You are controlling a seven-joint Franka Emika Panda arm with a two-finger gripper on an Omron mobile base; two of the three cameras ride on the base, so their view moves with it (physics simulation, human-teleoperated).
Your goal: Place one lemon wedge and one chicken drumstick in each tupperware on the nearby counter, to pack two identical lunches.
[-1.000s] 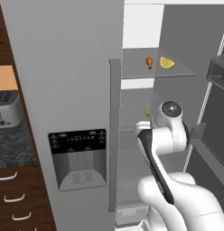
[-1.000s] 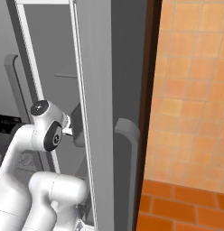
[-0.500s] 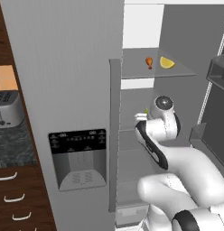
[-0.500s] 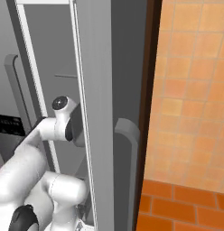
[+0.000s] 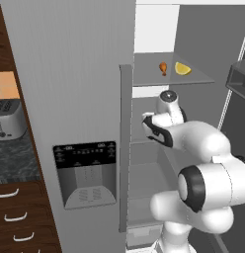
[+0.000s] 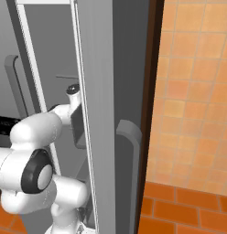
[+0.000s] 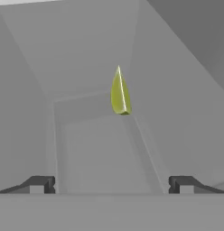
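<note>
A pale yellow-green lemon wedge stands point-up on a grey fridge shelf, straight ahead of my gripper and some way beyond it. The gripper is open, with nothing between its fingertips. From the left base, my arm reaches into the open fridge at middle-shelf height. On the shelf above lie an orange-brown chicken drumstick and a second lemon wedge, side by side. The dark speckled counter shows at the far left. The tupperware is out of view.
A silver toaster stands on the counter over dark wood drawers. The closed fridge door with its dispenser and upright handle stands just left of the arm. The open door and an orange tiled wall lie to the right.
The arm has risen higher and pushed the hand further left and deeper into the middle shelf, where it now covers the wedge in the left base view. The gripper stayed open.
</note>
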